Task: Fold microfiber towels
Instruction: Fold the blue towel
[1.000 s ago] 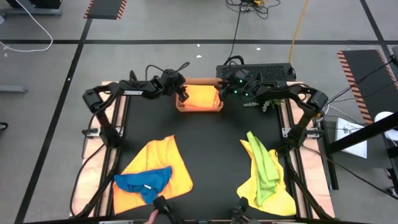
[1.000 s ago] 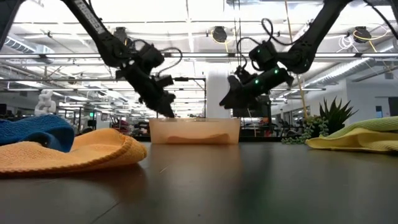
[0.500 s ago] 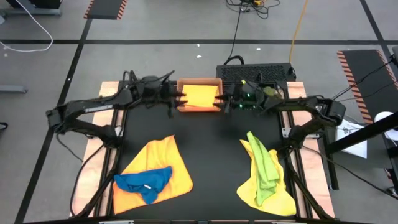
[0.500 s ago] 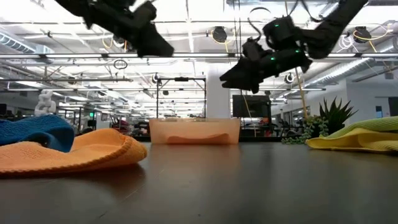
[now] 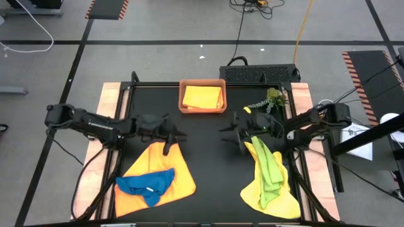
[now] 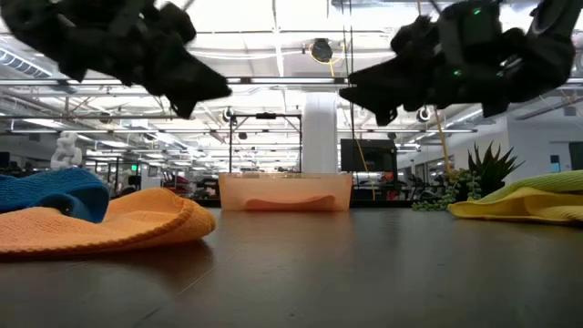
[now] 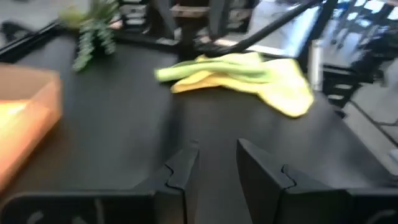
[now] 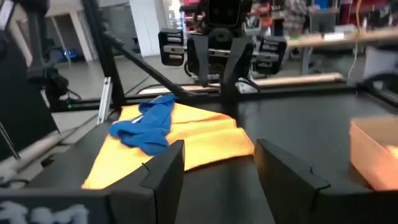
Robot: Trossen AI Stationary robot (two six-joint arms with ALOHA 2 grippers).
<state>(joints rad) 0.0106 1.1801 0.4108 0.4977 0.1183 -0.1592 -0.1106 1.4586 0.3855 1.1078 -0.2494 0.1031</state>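
Both arms have pulled back from the tray (image 5: pixel 202 110), its yellow towel (image 5: pixel 202 98) stowed; left gripper (image 5: pixel 176 135) and right gripper (image 5: pixel 228 130), jaws apart, empty, now hover mid-frame above the unfolded piles.

Both arms are dark, nearly black, built of slim tubular links joined by thicker rounded joints. The left arm (image 5: pixel 95 123) carries pale lettering along one link, too small to read. Thin black cables loop beside the wrists of each arm. The right arm (image 5: pixel 312 120) shows small green lights near its wrist. Each tool has two flat, angular matte black fingers (image 8: pixel 165 171) with stepped inner faces.
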